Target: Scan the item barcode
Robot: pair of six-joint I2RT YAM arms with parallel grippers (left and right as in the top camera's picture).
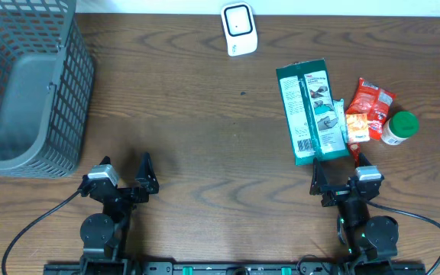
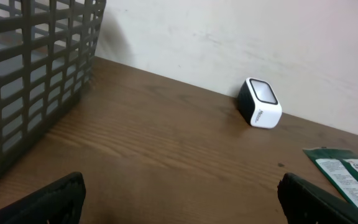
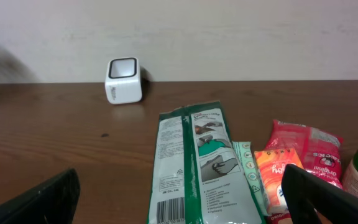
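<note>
A white box-shaped scanner [image 1: 239, 29] with a dark window stands at the table's far edge; it also shows in the left wrist view [image 2: 261, 102] and the right wrist view [image 3: 123, 79]. A green-and-white flat packet [image 1: 313, 111] lies on the right. Its barcode [image 3: 171, 210] faces up at the near end. My right gripper [image 1: 341, 172] sits open just in front of that packet [image 3: 201, 168], holding nothing. My left gripper [image 1: 124, 169] rests open over bare wood at the near left, with only table between its fingers [image 2: 55, 199].
A grey mesh basket [image 1: 75, 92] fills the far left corner. Right of the green packet lie an orange sachet [image 1: 356, 122], a red packet [image 1: 373, 101] and a white bottle with a green cap [image 1: 400, 127].
</note>
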